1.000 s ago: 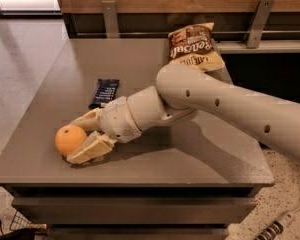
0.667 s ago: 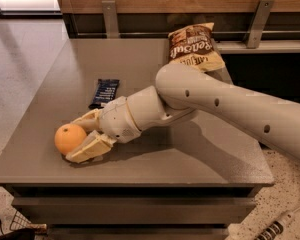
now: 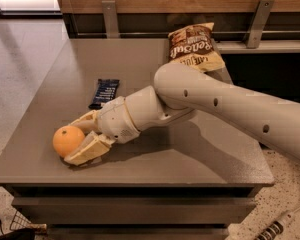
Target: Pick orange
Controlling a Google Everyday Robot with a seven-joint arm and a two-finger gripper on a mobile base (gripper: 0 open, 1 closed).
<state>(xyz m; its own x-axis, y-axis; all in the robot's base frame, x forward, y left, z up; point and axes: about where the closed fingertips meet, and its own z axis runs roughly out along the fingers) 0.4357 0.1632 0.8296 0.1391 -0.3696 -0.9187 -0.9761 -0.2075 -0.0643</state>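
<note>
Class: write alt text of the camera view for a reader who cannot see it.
The robot's gripper is at the orange near the front edge of the grey table. A dark snack bar and a chip bag lie farther back.

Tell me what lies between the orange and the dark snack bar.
In the camera view, the upper of the fingers of the gripper, clasped around the orange at the front left of the table, lies between it and the snack bar.
</note>
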